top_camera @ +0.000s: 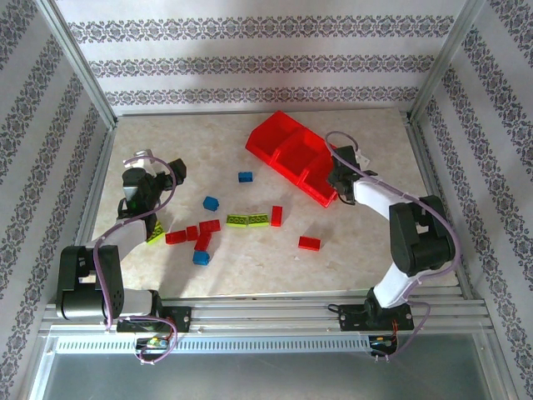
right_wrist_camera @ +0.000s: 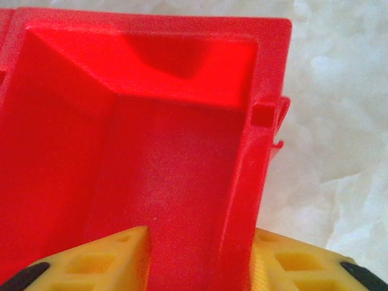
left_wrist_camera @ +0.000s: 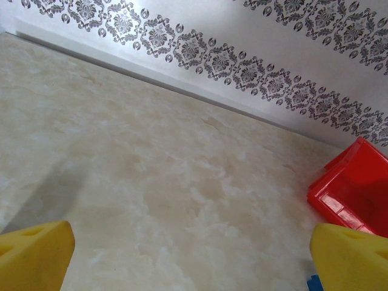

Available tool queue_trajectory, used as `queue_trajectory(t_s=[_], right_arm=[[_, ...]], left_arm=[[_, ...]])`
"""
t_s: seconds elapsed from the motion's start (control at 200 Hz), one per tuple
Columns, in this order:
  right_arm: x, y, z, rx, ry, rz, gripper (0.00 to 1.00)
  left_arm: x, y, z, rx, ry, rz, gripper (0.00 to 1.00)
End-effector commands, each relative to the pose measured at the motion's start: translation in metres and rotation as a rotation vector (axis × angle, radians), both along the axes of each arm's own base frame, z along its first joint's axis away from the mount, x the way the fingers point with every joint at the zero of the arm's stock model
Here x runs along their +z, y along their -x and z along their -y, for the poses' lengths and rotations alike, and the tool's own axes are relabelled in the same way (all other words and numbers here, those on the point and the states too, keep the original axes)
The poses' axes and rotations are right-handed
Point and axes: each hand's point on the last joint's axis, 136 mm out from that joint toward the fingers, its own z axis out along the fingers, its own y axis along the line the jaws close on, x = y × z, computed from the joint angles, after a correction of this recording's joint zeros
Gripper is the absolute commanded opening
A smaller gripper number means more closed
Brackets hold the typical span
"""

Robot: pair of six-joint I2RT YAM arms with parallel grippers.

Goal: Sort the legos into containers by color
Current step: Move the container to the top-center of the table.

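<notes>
The legos lie loose across the middle of the table: blue bricks (top_camera: 245, 177) (top_camera: 211, 202) (top_camera: 201, 257), lime green plates (top_camera: 247, 220) (top_camera: 156, 233), and red ones (top_camera: 276, 216) (top_camera: 310, 243) (top_camera: 205, 237). The red containers tray (top_camera: 291, 154) sits at the back right, angled. My right gripper (top_camera: 333, 179) is at its nearest end. In the right wrist view my right gripper (right_wrist_camera: 200, 260) straddles the compartment's side wall (right_wrist_camera: 242, 200), one finger inside and one outside, with the jaws narrowed. My left gripper (top_camera: 171, 171) hovers open over bare table (left_wrist_camera: 191, 254), holding nothing.
The tray's corner (left_wrist_camera: 354, 188) and a sliver of a blue brick (left_wrist_camera: 313, 284) show at the right of the left wrist view. Patterned walls and metal frame posts enclose the table. Bare surface lies at the back left (top_camera: 166, 133).
</notes>
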Motion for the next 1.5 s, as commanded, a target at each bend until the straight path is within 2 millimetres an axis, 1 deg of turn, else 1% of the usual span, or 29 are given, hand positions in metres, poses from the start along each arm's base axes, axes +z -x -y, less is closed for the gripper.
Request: queue_trajectory(t_s=[0.0,0.155,0.315,0.485,0.545,0.675,0.865,1.014,1.099,1.249,1.349,1.494], right_arm=[[0.001,-0.011,0.000,0.055,0.004,-0.023,0.38],[-0.004,-0.023,-0.004,0.130,0.017,-0.063,0.32],[-0.010,-0.034,-0.010,0.193,0.032,-0.093,0.29],[-0.004,-0.058,-0.019,0.299,0.065,-0.090,0.26],[-0.001,-0.068,-0.026,0.360,0.068,-0.084,0.25],[0.003,-0.083,-0.039,0.473,0.097,-0.081,0.24],[0.002,-0.094,-0.052,0.525,0.126,-0.099,0.24],[0.004,-0.103,-0.072,0.604,0.154,-0.082,0.24],[0.004,-0.104,-0.088,0.685,0.156,-0.079,0.24],[0.003,-0.098,-0.101,0.751,0.160,-0.093,0.24],[0.002,-0.091,-0.103,0.768,0.151,-0.101,0.24],[0.001,-0.084,-0.095,0.735,0.159,-0.115,0.24]], left_arm=[[0.008,-0.003,0.008,-0.024,0.020,0.008,1.00],[0.011,-0.002,0.007,-0.020,0.019,0.019,1.00],[0.011,-0.001,0.007,-0.016,0.021,0.023,1.00],[0.012,0.000,0.007,-0.017,0.024,0.023,1.00],[0.013,0.001,0.006,-0.014,0.021,0.025,1.00],[0.012,0.004,0.004,-0.004,0.012,0.019,0.99],[0.016,0.008,0.003,0.004,-0.001,0.018,1.00],[0.017,0.010,0.003,0.007,-0.001,0.021,1.00],[0.018,0.011,0.003,0.007,-0.002,0.020,1.00],[0.018,0.016,0.001,0.017,-0.010,0.018,1.00],[0.016,0.019,-0.001,0.029,-0.018,0.012,1.00],[0.014,0.021,-0.004,0.040,-0.033,0.000,1.00]])
